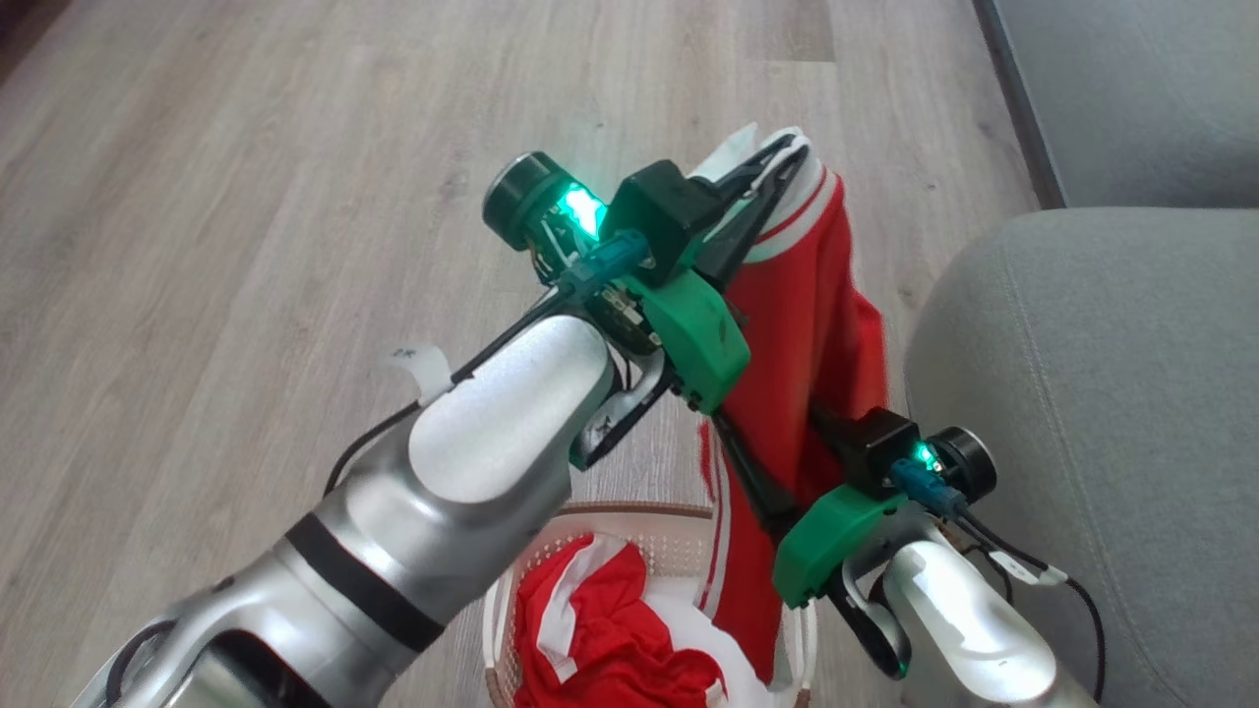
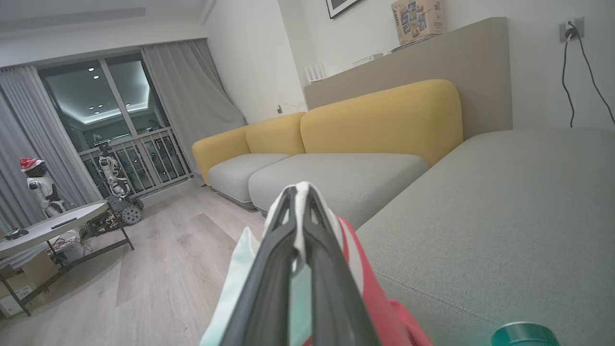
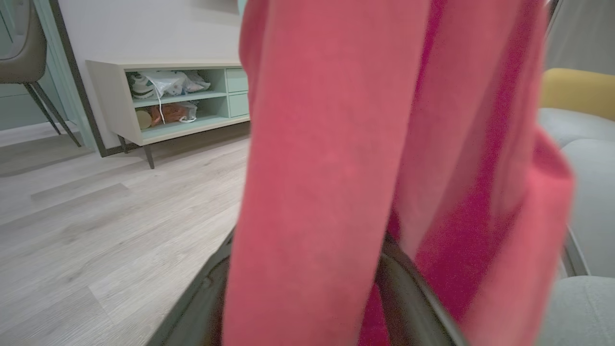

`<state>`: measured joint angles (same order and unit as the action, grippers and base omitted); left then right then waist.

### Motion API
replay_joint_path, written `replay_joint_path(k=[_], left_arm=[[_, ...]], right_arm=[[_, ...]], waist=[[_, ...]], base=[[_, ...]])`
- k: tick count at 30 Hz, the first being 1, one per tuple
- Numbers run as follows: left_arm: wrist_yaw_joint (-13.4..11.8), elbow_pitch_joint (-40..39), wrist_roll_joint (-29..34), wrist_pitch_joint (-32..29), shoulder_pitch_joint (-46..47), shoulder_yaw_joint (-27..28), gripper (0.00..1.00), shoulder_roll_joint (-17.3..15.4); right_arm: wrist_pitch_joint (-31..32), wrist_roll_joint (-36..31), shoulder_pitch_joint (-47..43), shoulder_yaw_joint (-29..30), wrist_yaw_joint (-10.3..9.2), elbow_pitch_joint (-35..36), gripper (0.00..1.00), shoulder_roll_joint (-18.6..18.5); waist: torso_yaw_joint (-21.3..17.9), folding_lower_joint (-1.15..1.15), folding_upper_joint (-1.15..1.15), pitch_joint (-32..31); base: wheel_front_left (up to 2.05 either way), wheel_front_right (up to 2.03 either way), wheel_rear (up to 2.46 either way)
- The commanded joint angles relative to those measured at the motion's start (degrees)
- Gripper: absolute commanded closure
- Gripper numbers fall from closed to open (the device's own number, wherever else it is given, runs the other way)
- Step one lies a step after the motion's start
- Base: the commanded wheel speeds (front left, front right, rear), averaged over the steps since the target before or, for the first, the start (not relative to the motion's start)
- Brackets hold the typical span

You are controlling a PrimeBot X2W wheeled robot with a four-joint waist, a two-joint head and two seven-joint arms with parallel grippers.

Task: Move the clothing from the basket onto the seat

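Note:
A red jersey (image 1: 797,324) with white stripes hangs above the basket (image 1: 679,521), held by its white-edged top. My left gripper (image 1: 779,162) is shut on that white edge, which shows pinched between the fingertips in the left wrist view (image 2: 299,192). Lower down, my right gripper (image 1: 777,447) has its fingers (image 3: 408,288) spread on either side of the hanging red cloth (image 3: 326,168), and their tips are hidden by it. A second crumpled red and white garment (image 1: 600,629) lies in the basket. The grey seat (image 1: 1102,393) is just to the right of the jersey.
Pale wood floor (image 1: 246,197) stretches to the left and ahead. In the left wrist view, yellow backrests (image 2: 384,120) stand behind the grey sofa cushions (image 2: 504,216), with a low table (image 2: 48,226) at the left. A sideboard (image 3: 168,101) stands across the floor.

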<state>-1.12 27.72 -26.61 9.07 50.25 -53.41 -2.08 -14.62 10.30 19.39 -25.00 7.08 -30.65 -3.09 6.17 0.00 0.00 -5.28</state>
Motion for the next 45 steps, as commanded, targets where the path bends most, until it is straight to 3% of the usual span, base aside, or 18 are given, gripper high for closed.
replay_joint_path(k=[1,3,12,14,15,16,25,33,45], left_arm=[[-0.7,-1.9,-0.9,-0.1,4.3,1.5,1.00,-0.8],[-1.3,-1.9,-1.8,0.1,4.6,0.3,1.00,-0.8],[-3.5,2.3,-4.4,2.5,3.4,-0.7,1.00,-0.8],[-3.6,3.7,-5.0,3.3,2.4,-0.2,0.57,-0.8],[-3.7,4.4,-5.4,3.7,1.8,0.1,0.21,-0.8],[-3.7,5.1,-5.9,4.0,1.2,0.5,0.00,-0.9],[-3.0,10.2,-8.5,5.6,-4.8,3.2,0.00,-1.7],[-2.1,10.3,-7.7,5.9,-9.4,4.4,0.00,-2.2],[-1.6,3.7,-2.3,5.9,-19.4,7.9,0.00,-2.2]], right_arm=[[-0.4,0.8,3.1,-1.2,0.41,1.2,0.44,0.2],[-0.4,1.3,3.6,-1.8,0.41,0.7,1.00,0.2],[-0.4,1.6,3.1,0.0,0.41,3.1,1.00,0.2],[-0.4,1.6,2.9,0.3,0.41,3.5,1.00,0.2],[-0.4,1.6,2.8,0.6,0.41,3.7,1.00,0.2],[-0.4,1.6,2.8,1.0,0.41,3.9,1.00,0.2],[-0.4,-0.6,2.5,6.0,0.41,5.1,1.00,0.2],[-0.4,-4.1,1.8,11.5,0.41,6.4,1.00,0.2],[-0.4,-9.9,-1.1,18.2,0.41,9.9,1.00,0.1]], waist=[[0.5,0.00,0.00,-0.2],[0.8,0.00,0.00,-0.3],[0.6,0.00,0.00,-0.5],[0.2,0.00,0.00,-0.4],[-0.1,0.00,0.00,-0.4],[-0.3,0.00,0.00,-0.4],[-2.2,0.00,0.00,0.5],[-5.1,0.00,0.00,1.1],[-15.2,0.00,0.00,2.4]], base=[[0.00,0.00,0.00],[0.00,0.00,0.00],[0.00,0.00,0.00],[0.00,0.00,0.00],[0.00,0.00,0.00],[0.00,0.00,0.00],[0.00,0.00,0.00],[0.00,0.00,0.00],[0.00,0.00,0.00]])
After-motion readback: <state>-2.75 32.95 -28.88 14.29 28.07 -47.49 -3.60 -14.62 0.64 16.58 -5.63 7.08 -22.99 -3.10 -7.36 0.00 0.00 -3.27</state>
